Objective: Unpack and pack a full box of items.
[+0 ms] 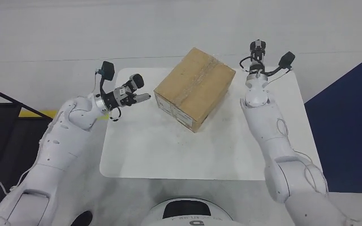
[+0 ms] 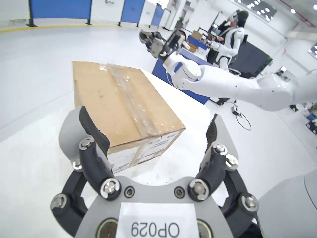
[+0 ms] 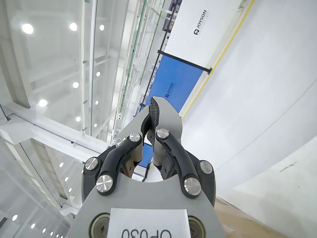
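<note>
A brown cardboard box (image 1: 195, 87), its top seam sealed with clear tape, sits turned at an angle on the white table (image 1: 169, 152). My left gripper (image 1: 144, 95) hovers just off the box's left side, open and holding nothing; in the left wrist view the box (image 2: 116, 105) lies between and beyond its spread fingers (image 2: 95, 131). My right gripper (image 1: 258, 45) is raised past the table's far right corner, pointing up and away from the box, shut with nothing in it (image 3: 154, 110). A corner of the box (image 3: 237, 221) shows below it.
The box takes up the far middle of the table. Bare tabletop runs in front of it toward the near edge. A dark blue panel (image 1: 339, 130) stands off the table's right side.
</note>
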Robot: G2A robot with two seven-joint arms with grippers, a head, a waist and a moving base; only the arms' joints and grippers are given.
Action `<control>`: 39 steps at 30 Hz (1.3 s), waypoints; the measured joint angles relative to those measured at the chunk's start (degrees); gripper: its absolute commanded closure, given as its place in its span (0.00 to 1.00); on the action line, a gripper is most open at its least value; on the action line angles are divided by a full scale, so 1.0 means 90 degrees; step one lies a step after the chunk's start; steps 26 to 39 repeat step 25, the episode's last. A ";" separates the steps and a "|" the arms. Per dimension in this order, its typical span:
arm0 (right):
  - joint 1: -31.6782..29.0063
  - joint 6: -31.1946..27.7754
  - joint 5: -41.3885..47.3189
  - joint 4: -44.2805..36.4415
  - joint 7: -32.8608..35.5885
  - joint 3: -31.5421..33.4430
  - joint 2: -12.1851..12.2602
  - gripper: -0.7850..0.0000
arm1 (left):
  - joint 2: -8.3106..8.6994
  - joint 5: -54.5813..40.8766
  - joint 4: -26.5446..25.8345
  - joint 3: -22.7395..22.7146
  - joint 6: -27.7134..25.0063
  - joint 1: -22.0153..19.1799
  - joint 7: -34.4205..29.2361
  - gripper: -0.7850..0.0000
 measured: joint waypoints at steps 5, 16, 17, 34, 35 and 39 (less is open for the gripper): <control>-0.0491 0.0197 0.0273 -0.0363 -0.0146 0.0244 0.0033 0.00 | 0.0120 -0.1042 0.0439 -0.0262 0.0005 0.0241 -0.0487 0.00; -0.0615 0.0244 0.0361 -0.0460 -0.0089 0.0289 0.0036 0.26 | 0.0123 -0.1078 0.0455 -0.0262 0.0008 0.0236 -0.0506 0.00; -0.0615 0.0244 0.0361 -0.0460 -0.0089 0.0289 0.0036 0.22 | 0.0123 -0.1078 0.0455 -0.0262 0.0008 0.0236 -0.0506 0.00; -0.0615 0.0244 0.0361 -0.0460 -0.0089 0.0289 0.0036 0.00 | 0.0123 -0.1079 0.0455 -0.0262 0.0008 0.0236 -0.0507 0.00; -0.0615 0.0244 0.0361 -0.0460 -0.0089 0.0289 0.0036 0.00 | 0.0123 -0.1079 0.0455 -0.0262 0.0008 0.0236 -0.0507 0.00; -0.0615 0.0244 0.0361 -0.0460 -0.0089 0.0289 0.0036 0.00 | 0.0123 -0.1079 0.0455 -0.0262 0.0008 0.0236 -0.0507 0.00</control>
